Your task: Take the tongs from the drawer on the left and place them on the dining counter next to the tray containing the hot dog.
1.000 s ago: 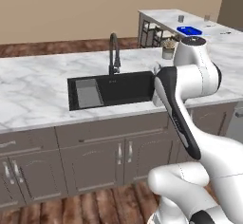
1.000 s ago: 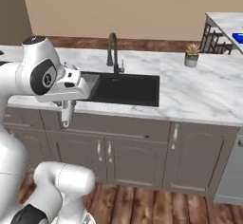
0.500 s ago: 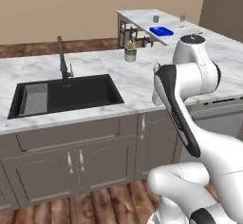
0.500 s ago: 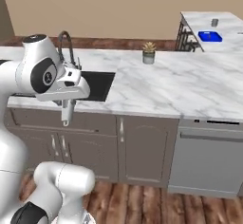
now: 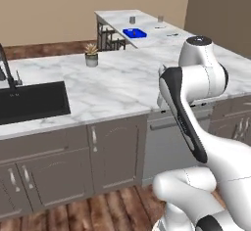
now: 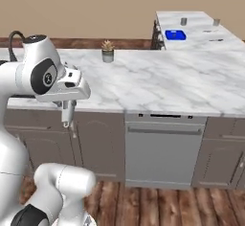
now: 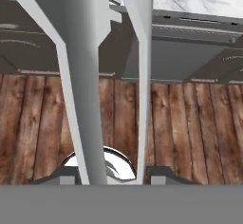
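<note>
My gripper (image 7: 111, 173) is shut on the tongs (image 7: 90, 76); their two long silvery arms run up the hand view over the wooden floor. From the right base, the tongs (image 6: 67, 116) hang down from the gripper (image 6: 68, 106) in front of the cabinet fronts. The blue tray (image 5: 134, 33) lies far off on the dining counter (image 5: 164, 29), which the right base view also shows as tray (image 6: 175, 35) and dining counter (image 6: 203, 31). The hot dog is too small to make out. The drawer is out of view.
A marble worktop (image 6: 162, 84) with a potted plant (image 6: 107, 51) stands between me and the dining counter. A dark sink (image 5: 29, 103) sits at the left. A dishwasher front (image 6: 162, 148) is below. Grey cups (image 6: 183, 21) stand beyond the tray, stools (image 5: 110, 40) under the slab.
The base has driven to the right along the worktop, so the sink has slid off to the left and the dining counter is closer. The tongs stay in the gripper.
</note>
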